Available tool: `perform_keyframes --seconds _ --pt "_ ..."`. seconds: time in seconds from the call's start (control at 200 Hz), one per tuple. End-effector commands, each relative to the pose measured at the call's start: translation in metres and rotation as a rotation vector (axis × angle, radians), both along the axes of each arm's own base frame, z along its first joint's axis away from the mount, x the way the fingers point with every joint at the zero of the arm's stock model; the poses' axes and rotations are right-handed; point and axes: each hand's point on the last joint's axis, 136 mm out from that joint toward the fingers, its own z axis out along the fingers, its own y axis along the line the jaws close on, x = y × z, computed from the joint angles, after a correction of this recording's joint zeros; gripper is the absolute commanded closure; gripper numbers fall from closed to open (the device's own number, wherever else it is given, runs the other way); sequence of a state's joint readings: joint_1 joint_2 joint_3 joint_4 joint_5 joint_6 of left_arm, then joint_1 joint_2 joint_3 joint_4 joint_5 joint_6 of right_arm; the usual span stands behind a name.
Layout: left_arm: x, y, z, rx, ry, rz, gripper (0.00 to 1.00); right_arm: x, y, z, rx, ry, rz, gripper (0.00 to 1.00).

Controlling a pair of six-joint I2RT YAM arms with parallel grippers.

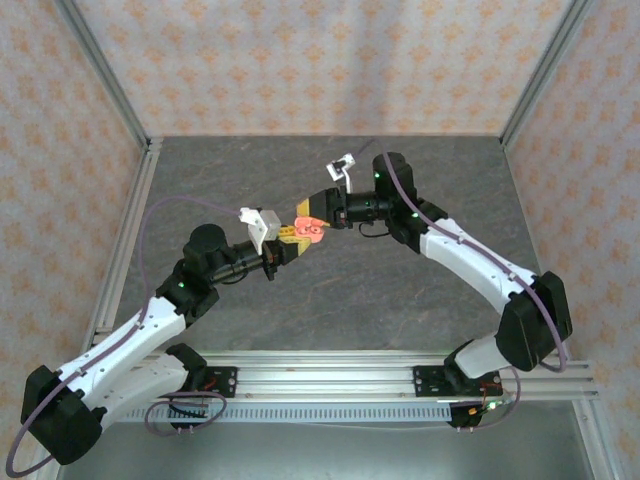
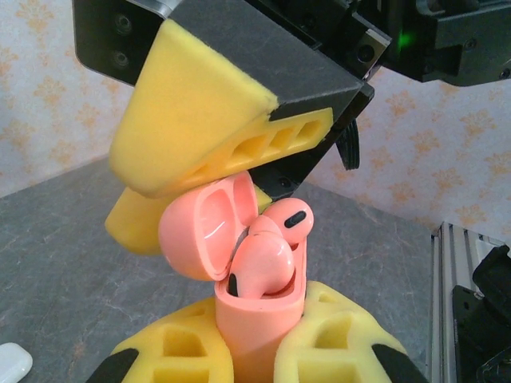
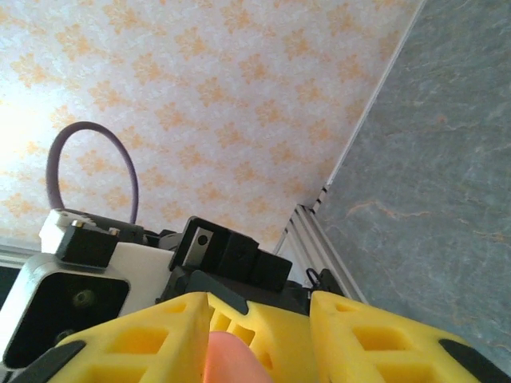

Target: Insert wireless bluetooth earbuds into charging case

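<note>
From above, the left gripper (image 1: 292, 244) and right gripper (image 1: 312, 216) meet in mid-air over the grey stone-patterned table (image 1: 250, 180), with a pink pebble-shaped charging case (image 1: 311, 234) between them. The left wrist view adds detail: the left jaws are clamped on the case body, the lid is open, and two pink stemmed earbuds (image 2: 263, 267) sit inside. In the right wrist view, a pink sliver lies between yellow foam fingers (image 3: 144, 343); I cannot tell whether they grip it.

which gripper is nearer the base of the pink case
Left. The left gripper clamps the pink case at its base; the right gripper is just above, at the open lid.
</note>
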State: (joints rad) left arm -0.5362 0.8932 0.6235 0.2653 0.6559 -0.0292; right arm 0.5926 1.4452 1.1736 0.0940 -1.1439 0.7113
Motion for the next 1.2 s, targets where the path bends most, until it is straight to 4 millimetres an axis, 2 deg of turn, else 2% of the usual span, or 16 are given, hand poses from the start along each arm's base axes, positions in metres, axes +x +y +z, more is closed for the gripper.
perform_keyframes --seconds 0.0,0.225,0.35,0.45,0.53,0.605,0.705,0.796,0.941,1.061,1.196 --pt "0.006 0.000 0.015 -0.021 -0.031 0.021 1.00 -0.030 -0.006 0.047 0.122 -0.107 0.103 0.62" --pt "0.011 0.002 0.010 -0.020 -0.018 0.041 1.00 -0.043 -0.013 0.063 0.151 -0.155 0.126 0.62" --pt "0.013 0.002 0.009 -0.021 -0.016 0.051 1.00 -0.043 -0.019 0.057 0.112 -0.176 0.099 0.62" --pt "0.017 0.004 0.003 -0.007 0.002 0.073 1.00 -0.032 -0.029 0.050 0.052 -0.208 0.017 0.60" --pt "0.022 0.007 -0.008 0.027 0.044 0.107 1.00 -0.012 -0.044 0.038 -0.041 -0.239 -0.126 0.58" --pt "0.026 0.010 -0.018 0.052 0.087 0.131 1.00 0.011 -0.066 0.017 -0.183 -0.261 -0.292 0.56" --pt "0.032 0.014 -0.040 0.085 0.160 0.166 1.00 0.036 -0.100 -0.016 -0.385 -0.267 -0.488 0.49" --pt "0.039 0.023 -0.072 0.151 0.264 0.237 1.00 0.049 -0.124 -0.042 -0.524 -0.256 -0.605 0.43" --pt "0.043 0.030 -0.126 0.242 0.426 0.293 1.00 0.060 -0.150 -0.080 -0.684 -0.229 -0.711 0.35" --pt "0.041 0.032 -0.163 0.274 0.550 0.319 1.00 0.067 -0.172 -0.107 -0.810 -0.208 -0.795 0.22" --pt "0.038 0.033 -0.193 0.324 0.653 0.325 1.00 0.074 -0.199 -0.128 -0.935 -0.217 -0.902 0.11"
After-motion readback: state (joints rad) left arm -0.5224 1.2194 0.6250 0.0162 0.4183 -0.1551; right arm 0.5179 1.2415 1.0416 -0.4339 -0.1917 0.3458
